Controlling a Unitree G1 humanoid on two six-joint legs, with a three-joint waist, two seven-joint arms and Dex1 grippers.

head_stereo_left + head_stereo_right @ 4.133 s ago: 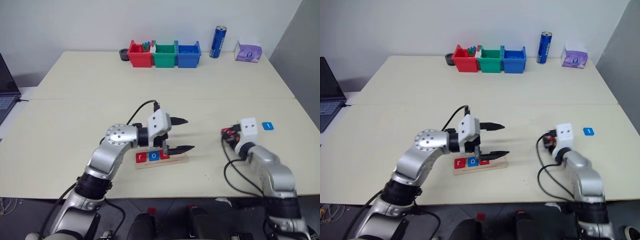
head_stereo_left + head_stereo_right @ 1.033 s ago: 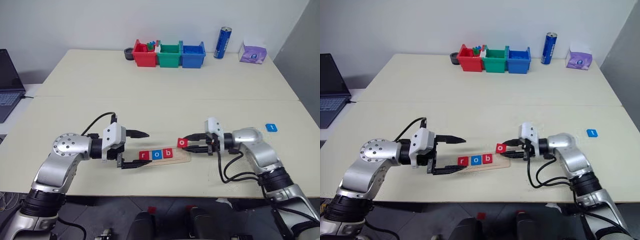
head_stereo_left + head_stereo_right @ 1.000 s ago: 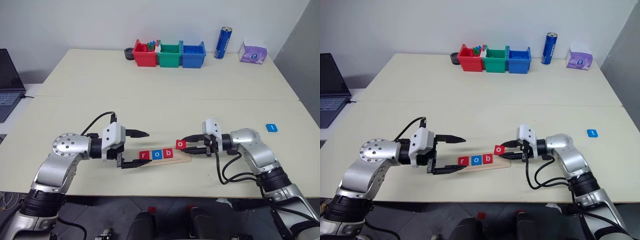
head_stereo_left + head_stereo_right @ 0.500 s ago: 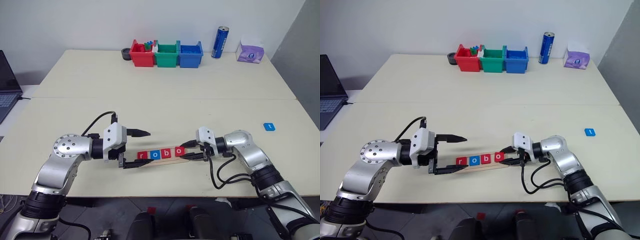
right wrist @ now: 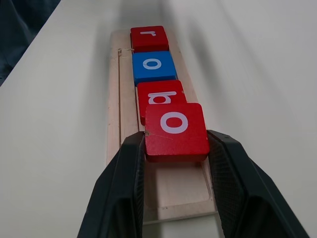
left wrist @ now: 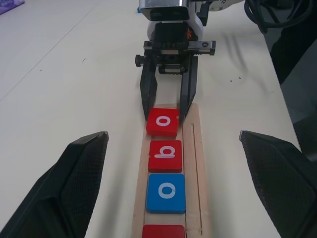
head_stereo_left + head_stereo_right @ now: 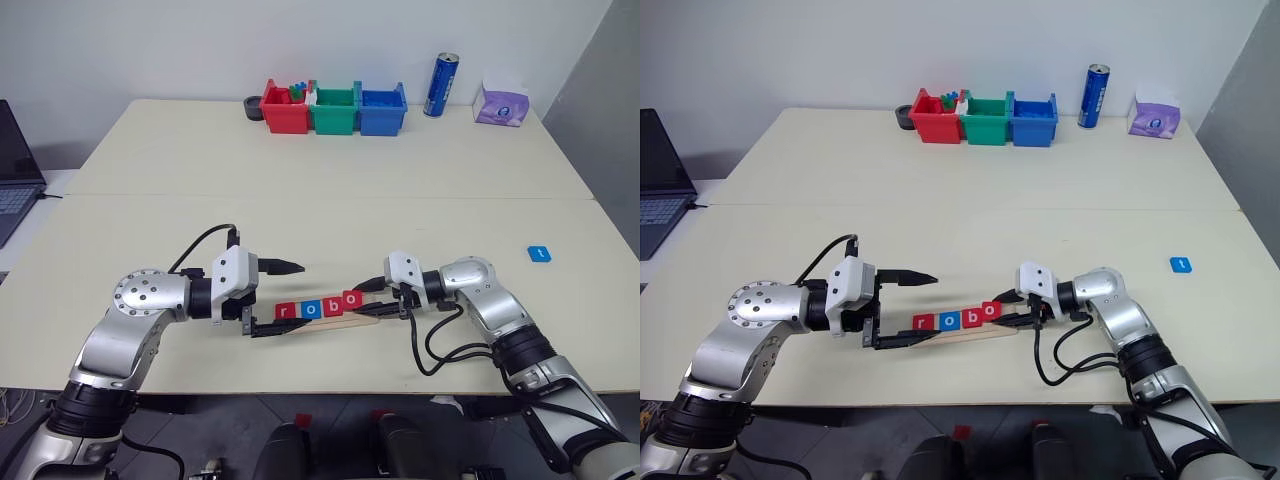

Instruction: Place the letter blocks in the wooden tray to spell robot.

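Note:
The wooden tray [image 7: 368, 318] lies near the table's front edge. In it sit a red r [image 7: 285, 311], a blue o [image 7: 306, 308] and a red b [image 7: 328, 304]. My right gripper [image 7: 372, 301] is shut on a red o block [image 5: 174, 130], held just above the tray's groove with its far edge over the b [image 5: 159, 96]. My left gripper [image 7: 295, 296] stands open at the tray's left end, one finger [image 6: 64, 188] on each side and nothing between them. A blue t block [image 7: 540, 253] lies alone at the far right.
Red [image 7: 281, 108], green [image 7: 334, 108] and blue [image 7: 382, 108] bins stand in a row at the back, with a blue can [image 7: 437, 85] and a purple tissue pack [image 7: 498, 103] to their right. A laptop [image 7: 15, 170] sits off the table's left edge.
My right gripper has carried the red o block left to the tray, up against the b. The left gripper has moved left.

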